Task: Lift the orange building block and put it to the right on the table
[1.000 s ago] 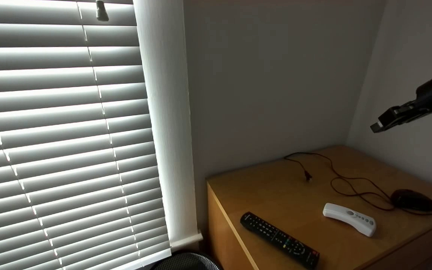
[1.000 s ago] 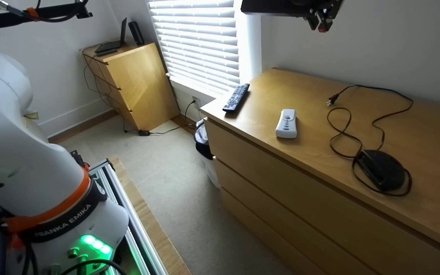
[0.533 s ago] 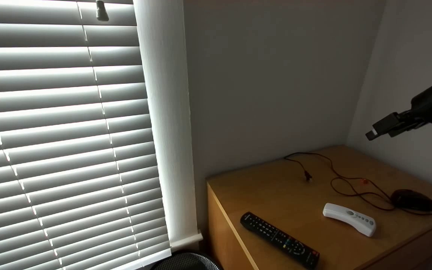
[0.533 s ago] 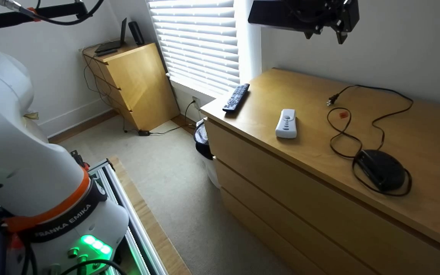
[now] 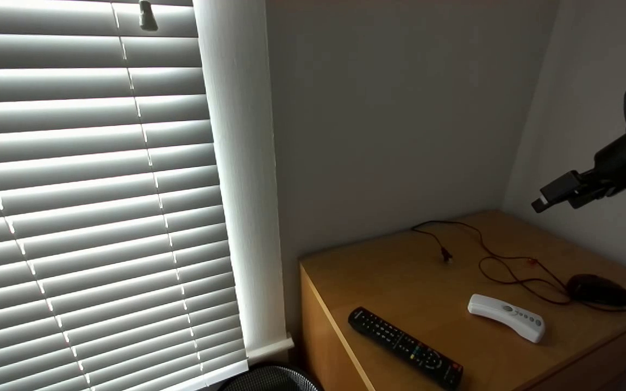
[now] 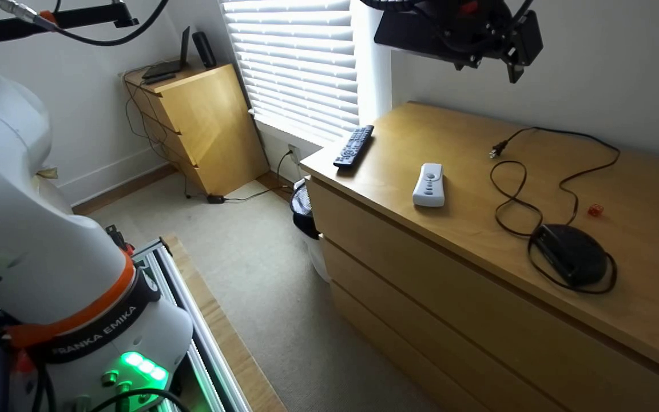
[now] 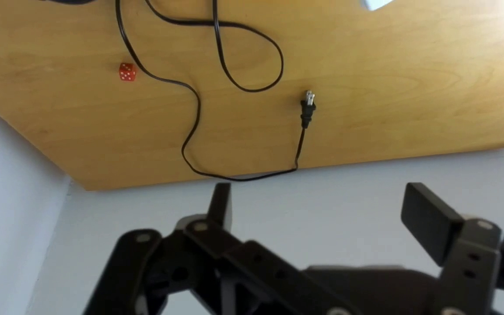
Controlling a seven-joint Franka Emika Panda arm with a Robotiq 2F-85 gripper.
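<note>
On the wooden table [image 6: 461,137] | red die [image 7: 127,71] just beside black cord [image 7: 198,105] | gripper [image 7: 317,205] above, jaws spread apart

Window [image 6: 298,57] on the left, white horizontal blinds [image 5: 85,190] down, slats lit bright in both exterior views. White trim [image 5: 239,163] on its right edge, cord pull [image 5: 148,19] hanging up top. Far wall [image 5: 400,136] right of that: dim grey in an exterior view, paler in the wrist view. Meets right wall [image 5: 574,98] at a corner. Floor: light carpet [image 6: 284,286], brown strip [image 6: 123,189] along the pale left wall [image 6: 92,80], white baseboard [image 6: 115,174] above it. Small light-wood dresser [image 6: 209,126] far left, just beside the window, drawers facing left. Carpet brighter by its foot. Outlet [image 6: 293,153] under the window, black plug in it.
</note>
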